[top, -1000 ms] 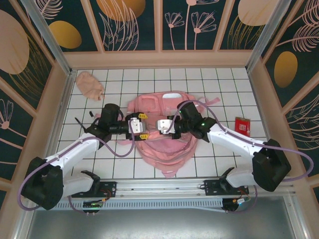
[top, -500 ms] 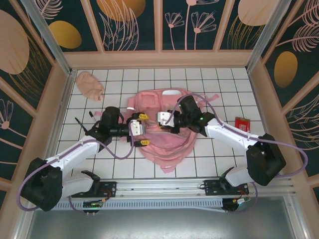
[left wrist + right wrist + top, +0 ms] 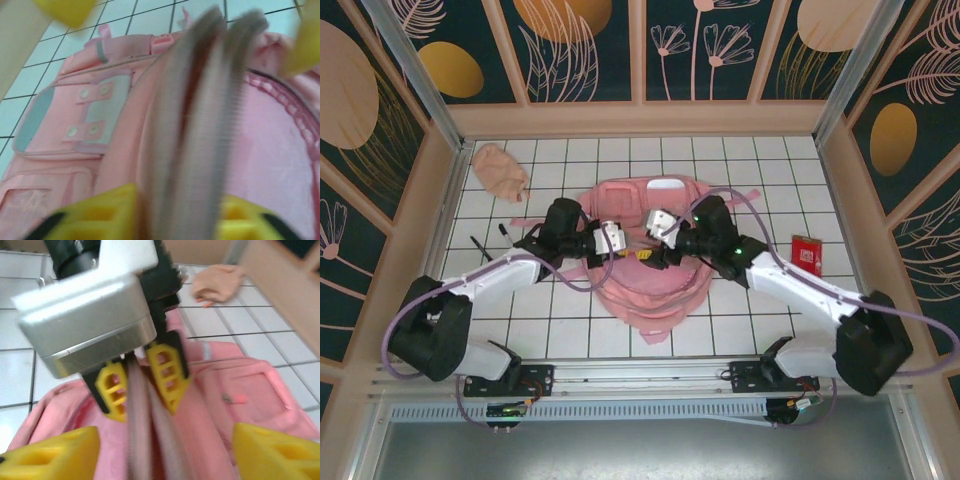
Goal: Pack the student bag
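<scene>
Both arms reach forward and bend inward, elbows out, wrists almost meeting. The left gripper (image 3: 141,389) has its jaws pinched narrow. The right gripper (image 3: 160,456) faces it, jaws spread wide.

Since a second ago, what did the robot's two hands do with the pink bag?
The left gripper slid toward the middle of the student bag and closed on a raised fold of it. The right gripper shifted a little toward the far side of the table and opened its fingers wide. The peach pouch and the small red packet stayed where they were.
</scene>
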You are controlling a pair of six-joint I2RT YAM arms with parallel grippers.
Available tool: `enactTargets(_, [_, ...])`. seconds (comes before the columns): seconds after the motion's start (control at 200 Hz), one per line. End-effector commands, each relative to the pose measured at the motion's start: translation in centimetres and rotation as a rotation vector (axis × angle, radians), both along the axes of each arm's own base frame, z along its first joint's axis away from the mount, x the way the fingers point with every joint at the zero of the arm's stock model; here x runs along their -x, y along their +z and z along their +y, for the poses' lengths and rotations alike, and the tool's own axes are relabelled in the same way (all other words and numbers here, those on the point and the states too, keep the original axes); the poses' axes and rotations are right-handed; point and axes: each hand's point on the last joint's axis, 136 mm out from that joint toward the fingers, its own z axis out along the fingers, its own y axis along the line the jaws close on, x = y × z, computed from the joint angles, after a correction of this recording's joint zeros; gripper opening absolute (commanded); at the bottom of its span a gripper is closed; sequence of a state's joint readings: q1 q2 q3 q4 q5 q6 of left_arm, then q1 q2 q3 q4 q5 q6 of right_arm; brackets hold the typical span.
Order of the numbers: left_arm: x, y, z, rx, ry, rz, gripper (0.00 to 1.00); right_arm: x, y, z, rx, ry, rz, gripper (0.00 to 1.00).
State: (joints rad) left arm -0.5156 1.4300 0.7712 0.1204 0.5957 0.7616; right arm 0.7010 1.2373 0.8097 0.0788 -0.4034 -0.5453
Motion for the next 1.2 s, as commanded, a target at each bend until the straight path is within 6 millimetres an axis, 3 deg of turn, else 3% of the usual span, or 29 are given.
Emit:
enactTargets(0.0, [-2.7, 1.2, -0.1, 0.046, 0.139, 0.063, 0.16, -5.3, 5.5, -6.2, -0.275, -0.613, 0.131, 0.84])
enactTargets(0.04, [-3.1, 1.7, -0.3, 0.089, 0.173, 0.094, 0.16, -6.2, 5.9, -9.4, -0.352, -0.839, 0.249, 0.85])
enactTargets(0.105, [-3.8, 2.6, -0.7, 0.166, 0.222, 0.148, 0.14, -6.0, 4.8, -13.2, -0.458, -1.112, 0.516, 0.84])
enactTargets(0.18, [-4.7, 3.0, -0.5, 0.206, 0.295, 0.188, 0.14, -4.4, 1.6, -15.7, -0.539, -1.326, 0.855, 0.83])
enactTargets(0.245, [-5.3, 4.2, 0.0, 0.279, 0.364, 0.179, 0.15, -3.3, -0.5, -15.5, -0.571, -1.347, 1.079, 0.83])
enactTargets(0.33, [-5.8, 6.9, 0.5, 0.393, 0.407, 0.134, 0.14, -2.8, -1.9, -15.4, -0.62, -1.334, 1.244, 0.83])
enactTargets(0.385, [-6.1, 8.7, 0.5, 0.424, 0.411, 0.111, 0.15, -3.2, -1.9, -15.5, -0.647, -1.311, 1.269, 0.83])
enactTargets(0.51, [-6.2, 12.2, 0.6, 0.481, 0.4, 0.035, 0.15, -5.1, -2.5, -18.1, -0.637, -1.319, 1.208, 0.83])
enactTargets(0.576, [-6.3, 12.8, 0.5, 0.494, 0.394, 0.011, 0.17, -5.9, -3.2, -18.7, -0.617, -1.283, 1.25, 0.83])
enactTargets(0.661, [-6.8, 12.7, 0.7, 0.512, 0.419, 0.011, 0.17, -6.5, -3.7, -17.6, -0.586, -1.185, 1.324, 0.83])
enactTargets(0.901, [-7.4, 12.4, 1.3, 0.574, 0.465, -0.001, 0.21, -5.6, -6.4, -15.3, -0.513, -1.079, 1.385, 0.78])
enactTargets(1.061, [-6.5, 10.3, 0.8, 0.534, 0.445, 0.105, 0.46, -5.0, -7.9, -15.8, -0.412, -1.119, 1.31, 0.74])
enactTargets(1.101, [-6.3, 10.3, 1.6, 0.562, 0.492, 0.122, 0.63, -5.1, -7.8, -16.5, -0.398, -1.155, 1.263, 0.75])
enactTargets(1.111, [-6.1, 10.3, 1.8, 0.567, 0.498, 0.121, 0.86, -5.2, -7.8, -16.7, -0.395, -1.164, 1.252, 0.75])
enactTargets(1.121, [-5.9, 10.4, 2.0, 0.577, 0.503, 0.123, 0.96, -5.2, -7.6, -16.9, -0.395, -1.17, 1.24, 0.75])
enactTargets(1.196, [-4.0, 11.0, 3.1, 0.605, 0.498, 0.117, 0.99, -5.5, -6.8, -17.8, -0.395, -1.195, 1.164, 0.75])
